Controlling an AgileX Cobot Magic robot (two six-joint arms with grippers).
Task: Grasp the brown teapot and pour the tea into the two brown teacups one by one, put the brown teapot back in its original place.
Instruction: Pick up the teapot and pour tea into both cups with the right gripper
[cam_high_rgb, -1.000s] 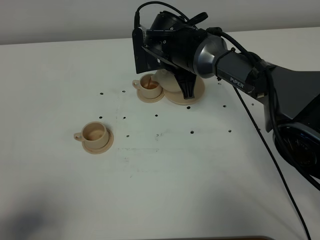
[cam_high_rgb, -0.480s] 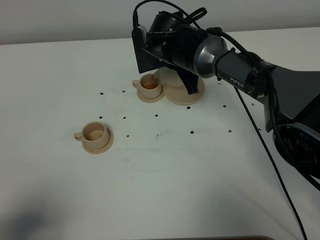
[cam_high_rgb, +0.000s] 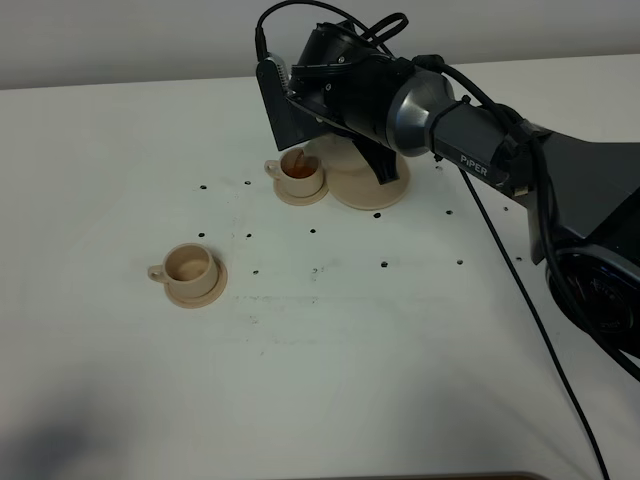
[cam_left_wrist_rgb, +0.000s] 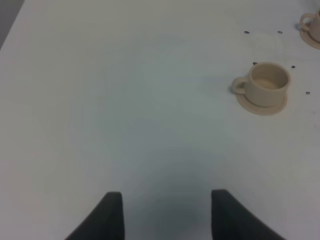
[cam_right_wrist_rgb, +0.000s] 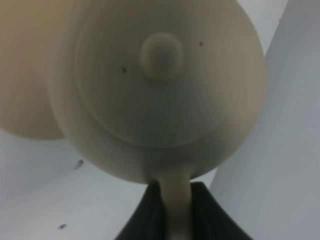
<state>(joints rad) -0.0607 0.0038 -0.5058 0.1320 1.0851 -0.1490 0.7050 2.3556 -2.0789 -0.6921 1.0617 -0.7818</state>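
White surface (cam_high_rgb: 400, 350): right pincer (cam_right_wrist_rgb: 174, 202) clamps brown teapot (cam_right_wrist_rgb: 160, 85) by its handle, spout tipped toward far teacup (cam_high_rgb: 301, 173); left pincer (cam_left_wrist_rgb: 165, 217) gapes empty.

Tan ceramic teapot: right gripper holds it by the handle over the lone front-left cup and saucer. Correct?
Wrong cup. The right gripper holds the squat tan ceramic teapot by the handle over the rear small tan cup, beside the wide round tan saucer, not the lone front-left cup. The exterior high view shows it.
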